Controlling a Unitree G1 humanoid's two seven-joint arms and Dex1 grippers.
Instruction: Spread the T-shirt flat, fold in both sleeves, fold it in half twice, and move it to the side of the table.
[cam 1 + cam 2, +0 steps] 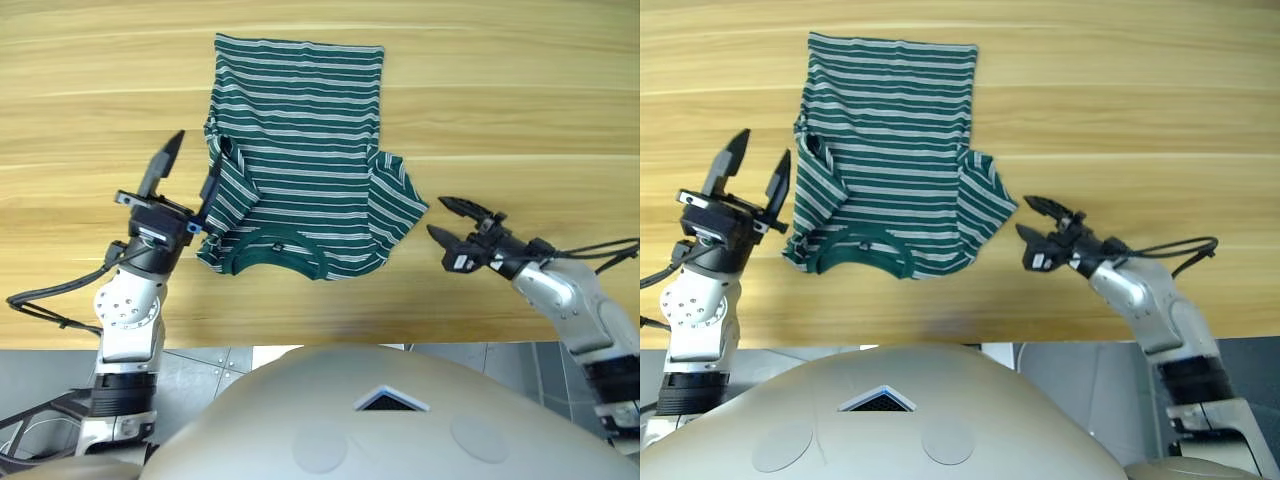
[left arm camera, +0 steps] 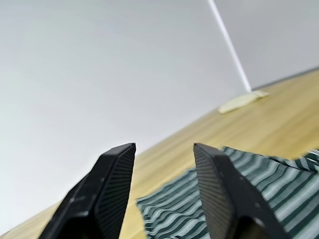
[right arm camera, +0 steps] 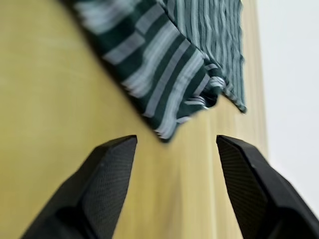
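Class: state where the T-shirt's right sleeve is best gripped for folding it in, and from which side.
Grip the right sleeve at its outer cuff edge, coming from the robot's right: it juts out toward the open right hand.

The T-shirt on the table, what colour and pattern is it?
The T-shirt is dark green with thin pale stripes across it, best seen in the left eye view.

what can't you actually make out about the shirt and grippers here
- T-shirt: its left sleeve edge, in the left eye view, is covered by the left gripper.
- Left wrist view: most of the T-shirt is cut off by the lower edge and that gripper.
- Right wrist view: the sleeve near the right gripper is blurred.
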